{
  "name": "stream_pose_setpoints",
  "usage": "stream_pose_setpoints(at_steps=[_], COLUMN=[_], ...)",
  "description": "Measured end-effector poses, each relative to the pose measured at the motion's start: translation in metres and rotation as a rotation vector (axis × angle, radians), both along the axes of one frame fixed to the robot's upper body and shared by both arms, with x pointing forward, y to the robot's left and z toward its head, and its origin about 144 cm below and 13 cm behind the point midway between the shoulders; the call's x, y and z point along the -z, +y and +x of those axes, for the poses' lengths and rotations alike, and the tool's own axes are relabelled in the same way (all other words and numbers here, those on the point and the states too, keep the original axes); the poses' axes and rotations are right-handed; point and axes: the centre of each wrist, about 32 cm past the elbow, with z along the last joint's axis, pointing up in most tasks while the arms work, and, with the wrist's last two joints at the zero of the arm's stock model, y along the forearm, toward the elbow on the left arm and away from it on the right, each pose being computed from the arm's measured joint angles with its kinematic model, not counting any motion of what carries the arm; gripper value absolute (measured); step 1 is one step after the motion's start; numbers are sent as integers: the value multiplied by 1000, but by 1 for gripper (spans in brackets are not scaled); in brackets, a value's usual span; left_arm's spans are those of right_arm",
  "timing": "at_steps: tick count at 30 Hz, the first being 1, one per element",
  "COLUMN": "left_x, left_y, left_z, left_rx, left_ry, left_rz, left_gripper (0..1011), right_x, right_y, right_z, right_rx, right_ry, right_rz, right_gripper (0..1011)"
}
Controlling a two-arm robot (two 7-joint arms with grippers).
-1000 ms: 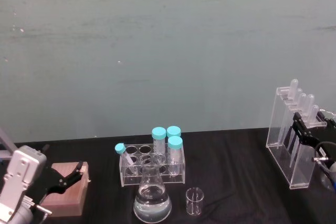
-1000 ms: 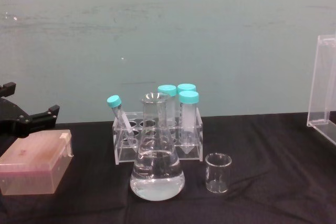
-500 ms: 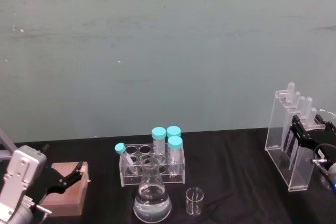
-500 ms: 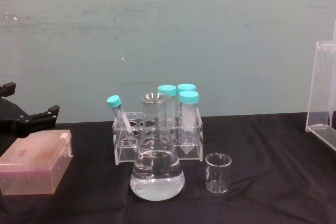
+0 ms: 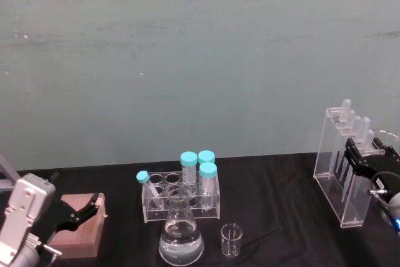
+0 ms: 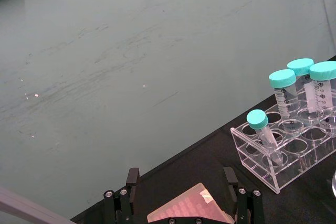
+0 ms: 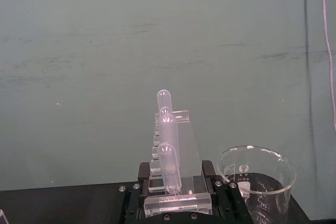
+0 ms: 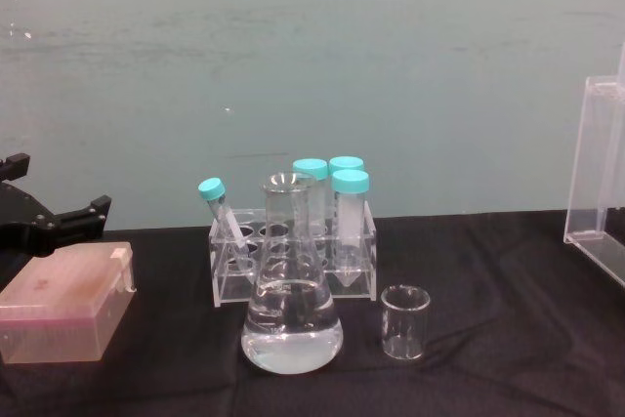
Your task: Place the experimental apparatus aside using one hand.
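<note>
The tall clear acrylic stand point(image 5: 332, 154) with several pipettes is at the table's far right, and my right gripper point(image 5: 359, 156) is shut on its side. In the right wrist view the stand point(image 7: 181, 129) sits between the two black fingers of the right gripper point(image 7: 176, 176). The stand's left edge point(image 8: 592, 173) shows at the right border of the chest view. The conical flask point(image 5: 180, 241) point(image 8: 291, 319) with clear liquid and the small glass beaker point(image 5: 230, 240) point(image 8: 405, 321) stand at the front centre. My left gripper point(image 5: 92, 207) point(image 6: 181, 184) is open at the far left.
A clear rack point(image 5: 181, 193) point(image 8: 293, 259) point(image 6: 286, 148) of teal-capped tubes stands behind the flask. A pink tip box point(image 5: 78, 228) point(image 8: 63, 305) lies under the left gripper. A larger beaker point(image 7: 255, 182) stands right beside the right gripper. Black cloth lies bare between small beaker and stand.
The right gripper has carried the stand slightly down and to the left. The left arm, flask, beaker and rack have not moved.
</note>
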Motion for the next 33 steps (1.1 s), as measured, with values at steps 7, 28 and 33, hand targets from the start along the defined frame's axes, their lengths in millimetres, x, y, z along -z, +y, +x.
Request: stream_pose_setpoints(at_steps=[7,28,33], left_x=[0,0,0], left_y=[0,0,0], left_z=[0,0,0], left_rx=[0,0,0], left_ry=[0,0,0], left_rz=[0,0,0], left_gripper=[1000,1000,1000], right_x=[0,0,0], right_y=[1,1,1], right_z=[0,0,0], right_rx=[1,2,2], right_ry=[3,4,4], right_rz=[6,7,6], right_gripper=[605,605,605])
